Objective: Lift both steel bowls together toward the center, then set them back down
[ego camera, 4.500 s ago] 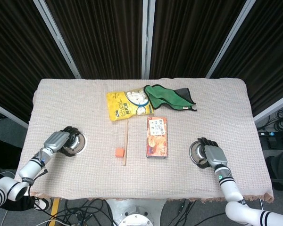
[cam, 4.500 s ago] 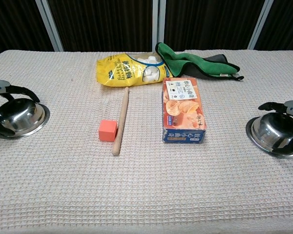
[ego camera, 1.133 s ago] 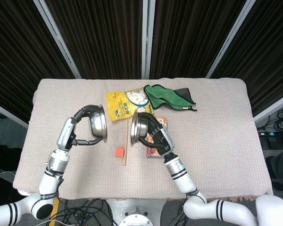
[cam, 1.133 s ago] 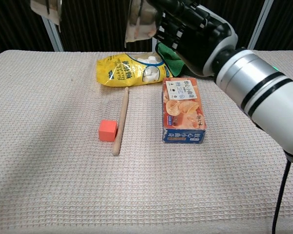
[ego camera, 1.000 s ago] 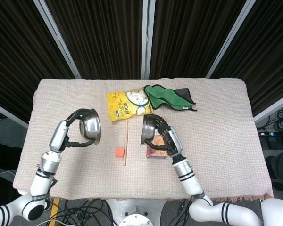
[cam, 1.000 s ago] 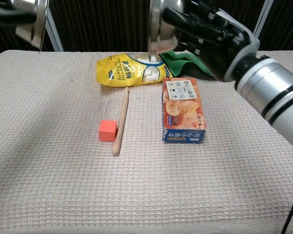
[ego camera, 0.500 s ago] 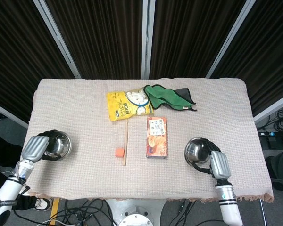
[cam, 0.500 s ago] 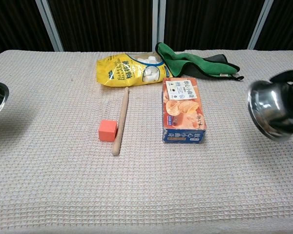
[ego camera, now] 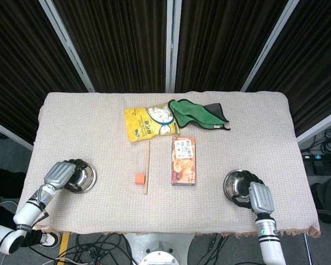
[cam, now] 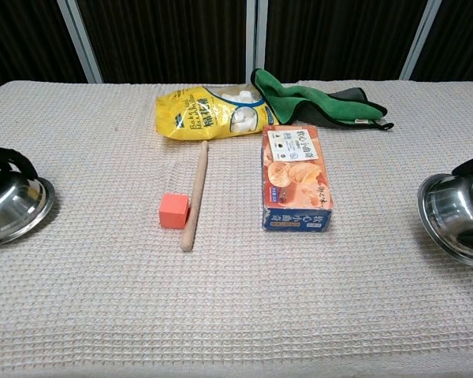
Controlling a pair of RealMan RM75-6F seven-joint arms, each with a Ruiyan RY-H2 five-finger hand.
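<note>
At lower left: our left hand [ego camera: 59, 175] wraps its fingers round the rim of the left steel bowl [ego camera: 83, 178], which sits low over the tablecloth [ego camera: 99, 221] near the left edge; we cannot tell whether it rests fully.
Centre clutter: an orange cube [ego camera: 138, 178] just beside a wooden stick [ego camera: 147, 165], a snack box [ego camera: 183, 160] to their right, a yellow bag [ego camera: 148, 122] and a green cloth [ego camera: 198, 115] above them.
At lower right: our right hand [ego camera: 257, 199] grips the near rim of the right steel bowl [ego camera: 237, 185], low at the right edge.
Progress: we judge both bowls are at or almost at their outer spots, so what is left is settling them flat and letting go.
Obstacles: nothing stands near either bowl; the clutter lies well apart, between them.
</note>
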